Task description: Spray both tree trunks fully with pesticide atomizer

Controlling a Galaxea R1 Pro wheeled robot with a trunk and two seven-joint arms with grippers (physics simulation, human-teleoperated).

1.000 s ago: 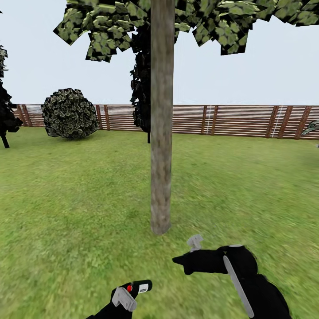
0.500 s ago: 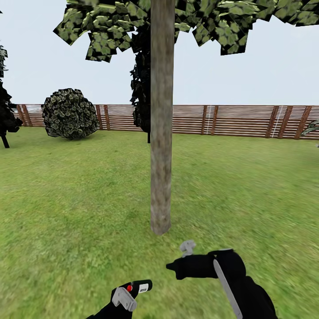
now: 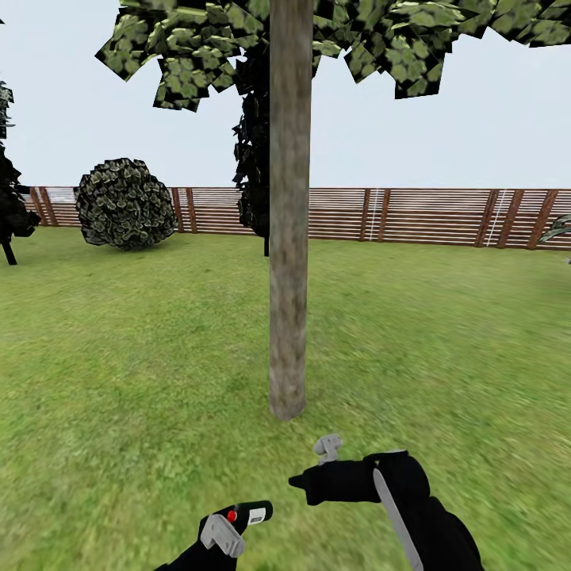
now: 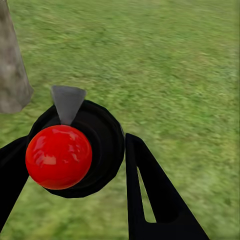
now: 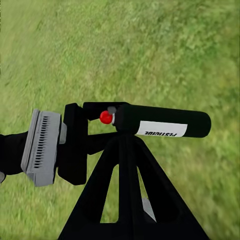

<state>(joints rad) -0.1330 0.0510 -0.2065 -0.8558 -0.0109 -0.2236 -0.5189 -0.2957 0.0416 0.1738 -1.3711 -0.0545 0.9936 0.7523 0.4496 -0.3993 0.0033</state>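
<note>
While it lies gripped in the left claw (image 3: 224, 531) at the bottom of the head view, left of centre, the sprayer (image 3: 251, 513) points its black barrel toward the right of the frame, level over the grass (image 3: 135, 373). A red knob and a white label show on its side. In the right wrist view the label reads "PESTICIDE". The left wrist view looks at the sprayer end-on, with the red knob large and round against the black body and a small grey tip above it. The claw's dark fingers (image 4: 150, 200) stand on either side of the body, closed around it.

The right claw (image 3: 298, 480) hangs to the right of the sprayer and slightly higher in the head view, apart from it, its tip pointing to the left. In its own wrist view its black fingers come together in a narrow point with nothing between them.

Just above both claws in the head view the trunk (image 3: 289, 238) rises straight up the middle of the frame, grey-brown and bare, its foot in the grass near the right claw. Blocky green leaves (image 3: 190, 55) spread across the top. A round bush (image 3: 125, 203) sits at the left before a brown slatted fence (image 3: 428, 216) that crosses the frame under a pale sky.
</note>
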